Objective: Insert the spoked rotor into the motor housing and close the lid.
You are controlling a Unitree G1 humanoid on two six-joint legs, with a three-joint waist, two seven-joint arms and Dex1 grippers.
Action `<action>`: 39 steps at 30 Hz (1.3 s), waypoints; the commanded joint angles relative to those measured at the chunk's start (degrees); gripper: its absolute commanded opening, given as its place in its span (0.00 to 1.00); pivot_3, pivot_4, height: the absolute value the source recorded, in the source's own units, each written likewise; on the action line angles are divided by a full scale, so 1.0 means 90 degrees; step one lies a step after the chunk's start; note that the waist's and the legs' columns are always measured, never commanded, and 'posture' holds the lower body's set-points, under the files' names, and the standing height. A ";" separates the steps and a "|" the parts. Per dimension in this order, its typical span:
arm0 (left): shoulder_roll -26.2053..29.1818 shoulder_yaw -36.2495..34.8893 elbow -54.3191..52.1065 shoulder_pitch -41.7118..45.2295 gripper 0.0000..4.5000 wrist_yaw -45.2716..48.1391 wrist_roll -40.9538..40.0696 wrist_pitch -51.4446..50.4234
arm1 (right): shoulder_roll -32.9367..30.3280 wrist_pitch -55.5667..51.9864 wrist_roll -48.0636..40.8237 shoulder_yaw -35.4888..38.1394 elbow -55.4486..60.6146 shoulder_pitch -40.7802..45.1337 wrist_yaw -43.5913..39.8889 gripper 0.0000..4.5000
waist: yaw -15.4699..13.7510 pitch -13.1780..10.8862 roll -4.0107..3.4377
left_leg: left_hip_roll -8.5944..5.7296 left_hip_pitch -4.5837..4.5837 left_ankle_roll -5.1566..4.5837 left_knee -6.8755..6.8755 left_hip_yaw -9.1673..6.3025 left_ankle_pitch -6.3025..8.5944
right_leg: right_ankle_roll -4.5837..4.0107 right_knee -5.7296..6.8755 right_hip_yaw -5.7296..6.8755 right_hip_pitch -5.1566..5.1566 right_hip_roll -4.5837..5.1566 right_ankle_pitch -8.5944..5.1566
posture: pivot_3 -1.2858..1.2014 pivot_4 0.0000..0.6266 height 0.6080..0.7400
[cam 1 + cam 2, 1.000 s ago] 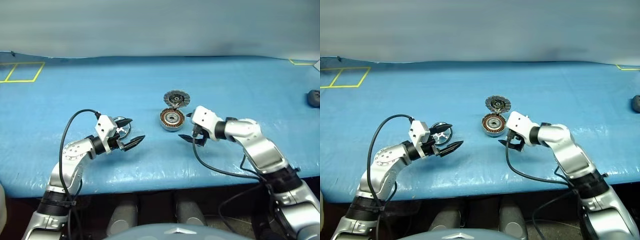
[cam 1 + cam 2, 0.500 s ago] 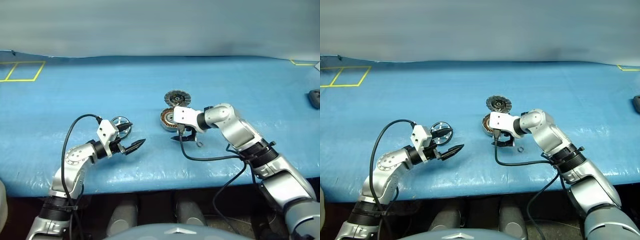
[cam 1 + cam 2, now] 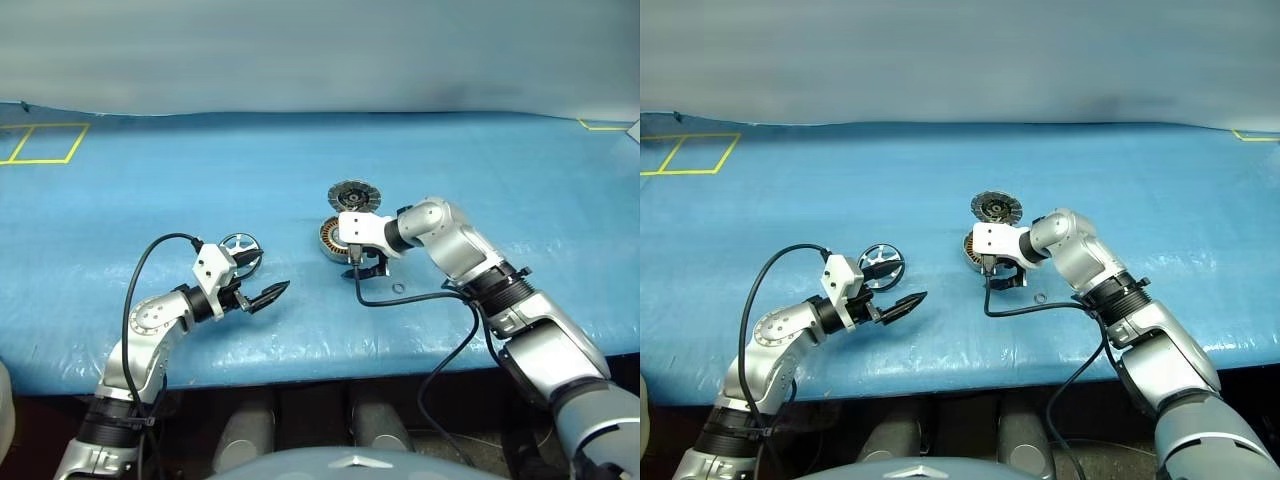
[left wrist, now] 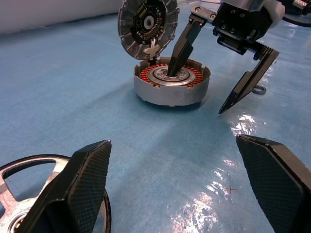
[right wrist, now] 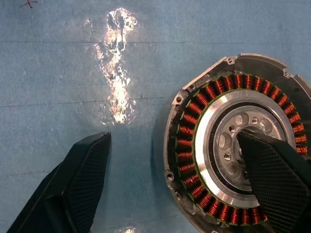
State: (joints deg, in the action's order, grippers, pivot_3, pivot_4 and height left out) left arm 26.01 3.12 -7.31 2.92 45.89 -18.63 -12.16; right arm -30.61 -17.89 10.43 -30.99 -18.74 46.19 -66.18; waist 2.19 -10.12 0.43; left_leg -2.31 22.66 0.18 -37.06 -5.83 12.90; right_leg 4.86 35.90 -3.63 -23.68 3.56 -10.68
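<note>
Blue sheeting (image 3: 300, 160) covers the bench. Centre: the motor housing (image 3: 333, 238), copper windings exposed, with the lid (image 3: 354, 195) standing tilted against its far rim, finned face toward the left wrist camera. Within the last second the right gripper (image 3: 362, 268) has swung in from beside the housing; its jaws stand apart, one finger over the centre hub, the other outside the near wall. Contact with the hub is probable but not certain. Left: the spoked rotor (image 3: 241, 250) lies on the sheet beside the left gripper (image 3: 260, 282), whose jaws are wide apart and empty. Insertion has not begun; the right arm is reaching in to grip the housing's near wall.
</note>
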 commanded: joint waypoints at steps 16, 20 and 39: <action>0.0224 -0.0220 -0.0359 -0.0160 1.00 0.0005 -0.0089 0.0036 | 0.0879 -0.0920 -0.0244 0.0307 0.1701 -0.0883 0.0475 0.47 | 0.0194 0.0004 0.0006 | 0.0010 -0.0004 0.0004 0.0007 -0.0007 0.0001 | 0.0004 0.0009 0.0007 -0.0005 -0.0008 0.0002 | 0.52 0.24 1.00; 0.0260 -0.0261 -0.0410 -0.0202 1.00 0.0003 -0.0104 0.0019 | 0.1313 -0.1110 -0.0305 0.0285 0.1672 -0.0957 0.0630 0.47 | 0.0195 0.0004 0.0006 | 0.0018 -0.0006 0.0005 0.0008 -0.0008 0.0001 | 0.0004 0.0011 0.0008 -0.0008 -0.0016 0.0003 | 0.52 0.24 1.00; 0.0246 -0.0276 -0.0534 -0.0292 1.00 -0.0074 -0.0119 -0.0020 | 0.1365 -0.1095 0.0024 0.0031 0.0465 -0.0738 0.1154 0.68 | 0.0109 0.0014 0.0010 | 0.0040 -0.0084 0.0025 0.0002 -0.0001 -0.0010 | -0.0018 0.0013 0.0028 0.0038 -0.0014 -0.0011 | 0.52 0.24 1.00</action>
State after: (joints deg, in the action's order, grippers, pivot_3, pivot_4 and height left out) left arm 28.21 0.96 -9.69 -0.19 45.16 -19.08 -12.40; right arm -17.09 -26.43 8.90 -30.56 -12.41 40.38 -56.78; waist 3.18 -9.99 0.52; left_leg -1.95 21.90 0.41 -37.04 -5.83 12.81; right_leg 4.70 36.01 -3.37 -23.35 3.44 -10.77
